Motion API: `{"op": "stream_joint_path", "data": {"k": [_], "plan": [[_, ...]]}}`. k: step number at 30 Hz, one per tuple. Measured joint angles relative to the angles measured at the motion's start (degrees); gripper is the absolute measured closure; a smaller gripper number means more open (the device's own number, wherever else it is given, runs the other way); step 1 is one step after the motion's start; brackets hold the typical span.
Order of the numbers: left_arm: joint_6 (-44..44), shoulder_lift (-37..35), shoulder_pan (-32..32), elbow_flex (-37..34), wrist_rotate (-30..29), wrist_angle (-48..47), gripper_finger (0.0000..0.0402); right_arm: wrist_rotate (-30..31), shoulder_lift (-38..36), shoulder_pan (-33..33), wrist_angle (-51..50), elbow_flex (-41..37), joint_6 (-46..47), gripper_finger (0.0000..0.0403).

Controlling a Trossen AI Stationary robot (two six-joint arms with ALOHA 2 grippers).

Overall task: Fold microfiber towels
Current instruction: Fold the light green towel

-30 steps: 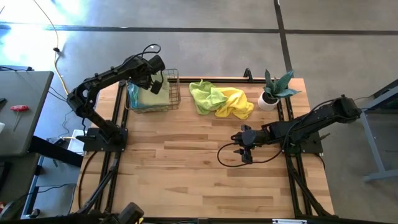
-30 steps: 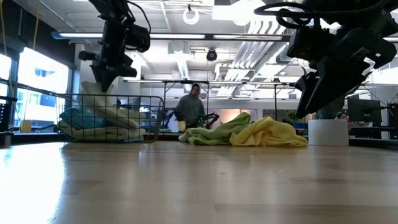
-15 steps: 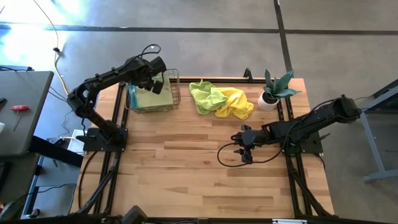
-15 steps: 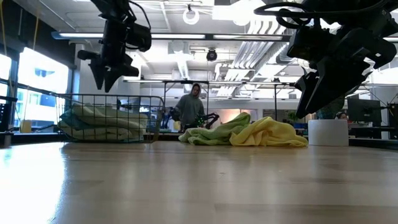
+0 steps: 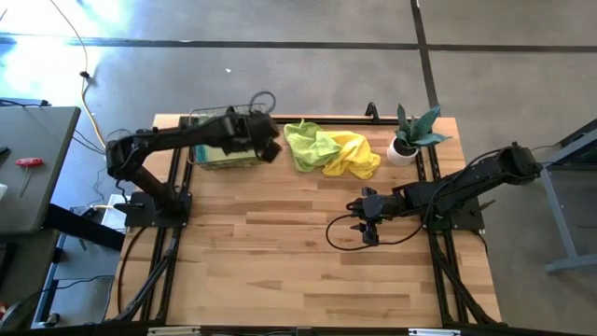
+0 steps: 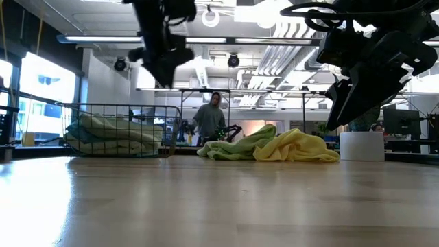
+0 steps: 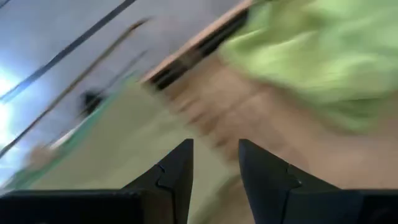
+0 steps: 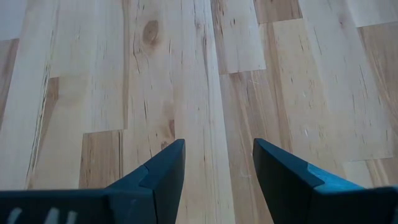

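Observation:
A crumpled lime green towel [image 5: 306, 145] and a yellow towel [image 5: 354, 155] lie in one heap at the table's far middle; the heap also shows in the low view [image 6: 274, 147]. Folded pale green and teal towels [image 6: 110, 134] lie stacked in the wire basket [image 6: 89, 113] at the far left. My left gripper [image 5: 271, 149] hovers open between basket and heap, above the table; its wrist view [image 7: 216, 155] shows the lime towel [image 7: 323, 56] ahead. My right gripper [image 5: 366, 235] hangs open over bare wood [image 8: 217, 162].
A small potted plant [image 5: 410, 138] in a white pot stands at the far right, beside the yellow towel. A black cable [image 5: 340, 233] loops on the table by my right gripper. The near half of the wooden table [image 5: 280, 271] is bare. A person [image 6: 211, 120] stands beyond the table.
My left gripper has opened and let go of the pale green towel, which has settled flat onto the stack in the basket. The gripper has then swung from above the basket toward the table's right, to the lime green towel, tipping as it went.

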Motion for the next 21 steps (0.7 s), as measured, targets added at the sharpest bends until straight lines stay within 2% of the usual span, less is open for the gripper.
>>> {"op": "stream_joint_path", "data": {"k": [5,9,12,18,21], "plan": [[4.1,1.1,-9.4,0.0,4.9,9.5,0.0284,0.0,0.0,0.0,0.0,0.0,0.0,0.0221],[8.2,3.8,-17.3,0.0,5.0,15.1,0.0284,0.0,0.0,0.0,0.0,0.0,0.0,0.0221],[12.7,6.9,-22.0,0.0,1.8,19.7,0.0284,0.0,0.0,0.0,0.0,0.0,0.0,0.0221],[27.0,13.8,-27.0,0.0,-9.8,32.6,0.0284,0.0,0.0,0.0,0.0,0.0,0.0,0.0221],[32.8,16.8,-26.9,0.0,-9.1,39.8,0.0284,0.0,0.0,0.0,0.0,0.0,0.0,0.0221]]}}
